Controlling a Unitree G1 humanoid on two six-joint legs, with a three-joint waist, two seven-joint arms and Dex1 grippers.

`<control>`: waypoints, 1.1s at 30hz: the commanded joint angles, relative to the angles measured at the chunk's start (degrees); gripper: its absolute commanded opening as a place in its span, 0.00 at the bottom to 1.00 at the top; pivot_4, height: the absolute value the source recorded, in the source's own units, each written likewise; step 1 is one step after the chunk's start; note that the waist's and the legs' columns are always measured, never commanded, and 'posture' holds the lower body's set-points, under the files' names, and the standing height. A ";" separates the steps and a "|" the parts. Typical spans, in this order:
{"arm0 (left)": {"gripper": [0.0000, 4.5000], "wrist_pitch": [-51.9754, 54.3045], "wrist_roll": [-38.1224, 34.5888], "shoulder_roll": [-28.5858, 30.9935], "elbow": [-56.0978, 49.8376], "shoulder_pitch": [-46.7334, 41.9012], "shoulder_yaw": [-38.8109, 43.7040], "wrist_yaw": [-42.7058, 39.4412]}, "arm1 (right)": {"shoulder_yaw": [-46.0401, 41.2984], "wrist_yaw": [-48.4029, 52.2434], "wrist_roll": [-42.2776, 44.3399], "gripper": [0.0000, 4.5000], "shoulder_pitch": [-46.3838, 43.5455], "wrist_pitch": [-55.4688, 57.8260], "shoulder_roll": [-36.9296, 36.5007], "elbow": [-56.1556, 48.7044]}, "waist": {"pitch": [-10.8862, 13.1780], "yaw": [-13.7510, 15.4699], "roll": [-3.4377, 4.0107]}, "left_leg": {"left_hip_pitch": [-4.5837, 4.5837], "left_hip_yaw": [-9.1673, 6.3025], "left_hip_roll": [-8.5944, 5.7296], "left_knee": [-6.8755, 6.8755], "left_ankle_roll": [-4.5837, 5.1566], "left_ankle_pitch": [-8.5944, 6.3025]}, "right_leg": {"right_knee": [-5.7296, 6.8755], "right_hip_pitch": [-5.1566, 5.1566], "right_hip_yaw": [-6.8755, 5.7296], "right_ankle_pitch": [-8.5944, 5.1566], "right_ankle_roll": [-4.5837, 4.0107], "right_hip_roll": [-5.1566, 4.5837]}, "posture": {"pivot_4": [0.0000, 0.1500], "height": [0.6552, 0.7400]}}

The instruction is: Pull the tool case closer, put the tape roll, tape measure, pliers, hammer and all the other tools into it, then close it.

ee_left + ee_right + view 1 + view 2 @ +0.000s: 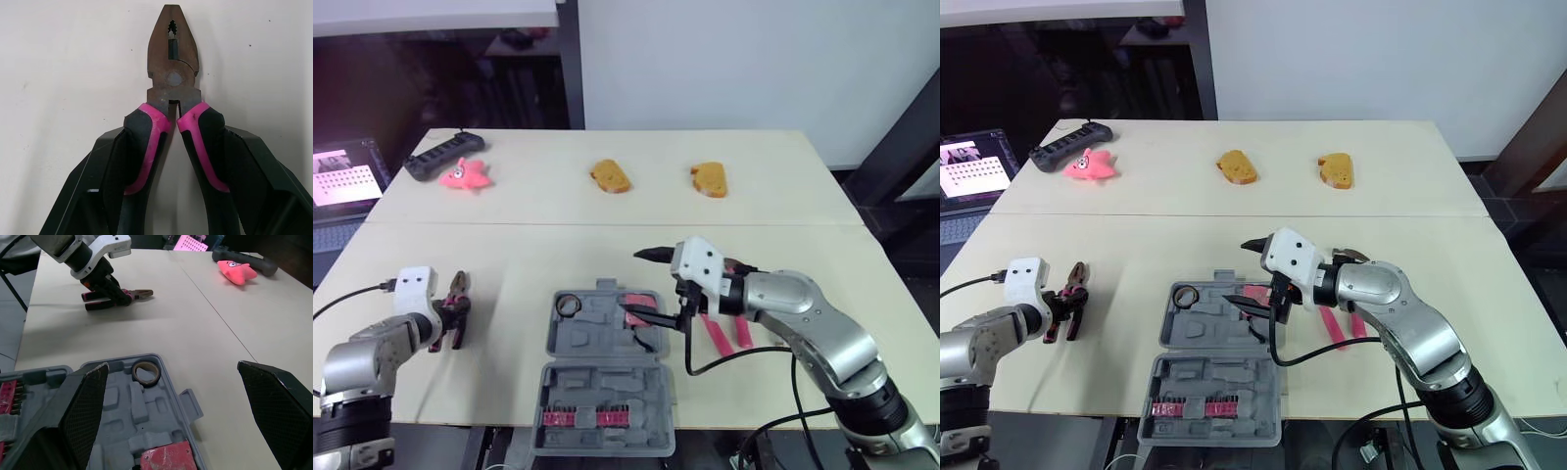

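The open tool case [592,338] lies at the table's [607,211] 6 o'clock edge under the wide-spread right gripper [170,366], while at its 9 o'clock the left gripper [175,132] clenches the pliers' [173,73] pink-black handles.

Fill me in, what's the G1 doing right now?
It is packing tools. The case lies open on the table in front of the robot, with the tape roll and a pink block, possibly the tape measure, in its slots. The left gripper is shut on the pliers' handles, left of the case on the tabletop. The right gripper hangs open over the case's right side. A pink-handled tool lies on the table right of the case.
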 commanded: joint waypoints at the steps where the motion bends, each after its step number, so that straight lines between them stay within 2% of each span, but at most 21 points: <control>1: 0.52 -4.33 3.04 1.44 0.56 1.11 -1.06 -0.22 | -0.09 -0.48 -0.10 1.00 -0.52 -0.27 0.51 -1.81 | 0.00 0.00 0.00 | 0.00 -0.01 0.00 0.00 0.00 0.00 | 0.00 0.00 0.00 0.00 0.00 0.00 | 1.00 1.00; 2: 0.52 -5.16 3.69 2.69 -0.69 1.90 -1.92 -1.22 | -0.20 -0.58 -0.11 1.00 -0.48 -0.23 0.50 -1.86 | 0.00 0.00 -0.01 | 0.00 -0.01 0.00 -0.01 -0.01 0.01 | 0.00 0.00 0.00 0.00 0.00 0.01 | 1.00 1.00; 6: 0.52 -11.14 6.57 15.39 -11.91 6.49 -6.88 -12.41 | -1.69 -1.42 -0.57 1.00 -0.92 0.06 -0.01 -1.03 | 0.19 -0.86 -0.41 | -0.11 -0.03 0.03 -0.08 -0.06 0.03 | 0.00 -0.16 0.00 0.00 -0.02 0.04 | 1.00 1.00; 9: 0.52 -13.92 5.77 20.52 -16.29 6.95 -9.52 -19.58 | -1.49 -1.26 -1.41 1.00 -1.65 -0.01 -0.65 -0.20 | 0.25 -0.21 -0.41 | -0.23 -0.03 0.01 -0.15 -0.18 0.10 | -0.01 -0.26 -0.01 0.00 -0.04 -0.03 | 1.00 1.00; 11: 0.52 -15.74 4.09 26.06 -21.18 5.21 -13.94 -29.47 | 0.78 -1.05 -4.06 1.00 -4.27 2.02 -2.23 1.40 | 0.28 0.13 -0.38 | -0.24 0.01 0.00 -0.13 -0.19 0.10 | -0.09 -0.24 -0.01 -0.04 -0.10 -0.03 | 1.00 1.00; 14: 0.52 -17.77 3.58 29.76 -24.06 -1.04 -20.42 -38.88 | 4.84 0.94 -4.87 1.00 -8.92 6.95 -3.50 1.94 | 0.31 0.15 -0.33 | -0.28 0.08 0.00 -0.13 -0.23 0.12 | -0.33 -0.16 0.01 -0.09 -0.30 -0.06 | 1.00 1.00; 18: 0.52 -18.01 3.42 30.25 -25.68 -9.81 -28.14 -47.79 | 11.64 3.61 -7.24 1.00 -14.70 10.98 -4.14 1.93 | 0.32 -0.33 -0.31 | -0.32 0.07 0.03 -0.17 -0.19 0.10 | -0.34 -0.26 0.01 -0.04 -0.21 0.01 | 1.00 1.00; 21: 0.52 -17.56 2.97 26.56 -23.81 -16.63 -31.95 -50.81 | 17.10 5.71 -8.31 1.00 -18.69 14.59 -3.41 2.82 | 0.35 -0.61 -0.26 | -0.39 0.07 0.03 -0.18 0.01 0.00 | -0.28 -0.35 0.00 0.04 -0.06 0.03 | 1.00 1.00; 25: 0.52 -23.24 6.70 24.66 -19.88 -23.32 -37.71 -57.58 | 23.98 5.66 -12.37 1.00 -23.57 15.93 0.02 8.15 | 0.34 -1.19 -0.28 | -1.08 0.01 0.03 0.05 -0.01 0.02 | 0.03 -1.09 -0.02 0.05 -0.05 0.04 | 1.00 1.00; 33: 0.52 -25.66 10.10 21.20 -16.19 -28.68 -42.19 -62.67 | 25.83 4.45 -14.69 1.00 -28.55 18.86 6.78 12.57 | 0.35 -1.46 -0.26 | -1.07 -0.05 0.02 0.07 -0.05 0.05 | 0.21 -1.14 -0.04 0.05 -0.05 0.05 | 1.00 1.00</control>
